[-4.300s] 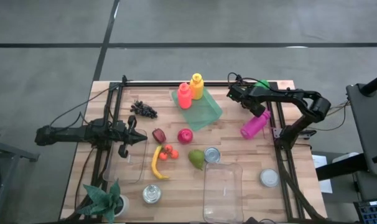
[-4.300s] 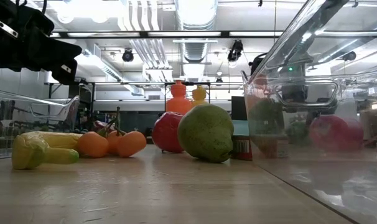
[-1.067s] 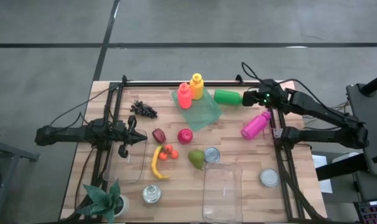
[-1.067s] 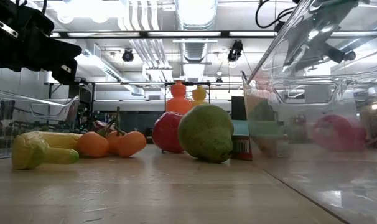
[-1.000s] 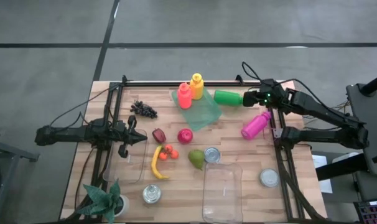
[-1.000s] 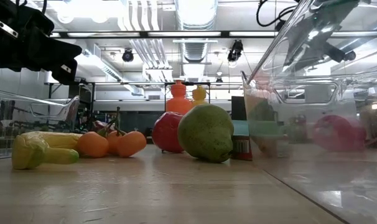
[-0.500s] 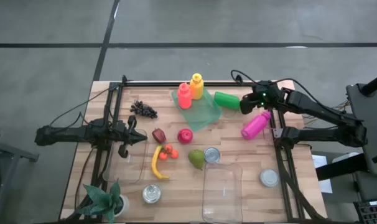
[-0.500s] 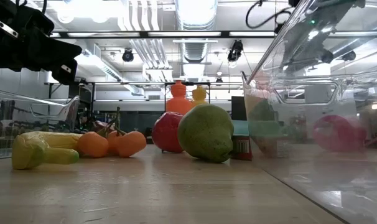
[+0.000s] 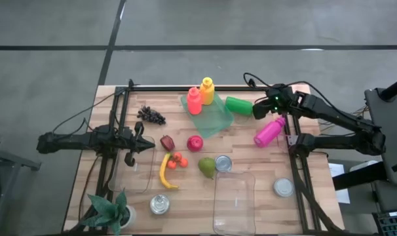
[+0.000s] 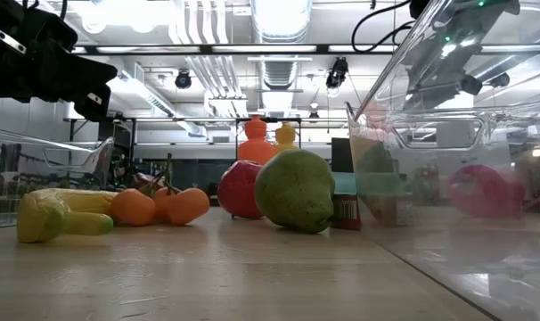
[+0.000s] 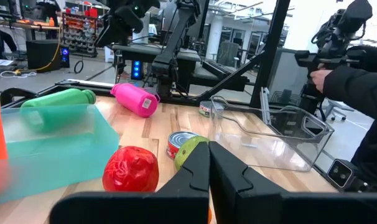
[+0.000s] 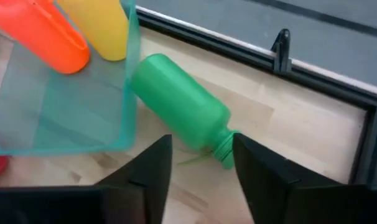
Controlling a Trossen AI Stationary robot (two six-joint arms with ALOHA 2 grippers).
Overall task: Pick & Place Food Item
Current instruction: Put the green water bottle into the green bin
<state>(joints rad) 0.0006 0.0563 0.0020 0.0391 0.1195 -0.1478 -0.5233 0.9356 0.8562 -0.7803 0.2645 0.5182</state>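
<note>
The green bottle (image 9: 240,105) lies on its side on the table (image 9: 251,157), touching the edge of the see-through teal tray (image 9: 211,115) (the orange bottle (image 9: 194,101) and yellow bottle (image 9: 207,90) stand in that tray). The right gripper (image 12: 198,163) is well above the green bottle's cap end, and its two fingers stand apart with nothing held between them. The left gripper (image 11: 209,163) waits over the left side of the table with its fingers pressed together, holding nothing.
</note>
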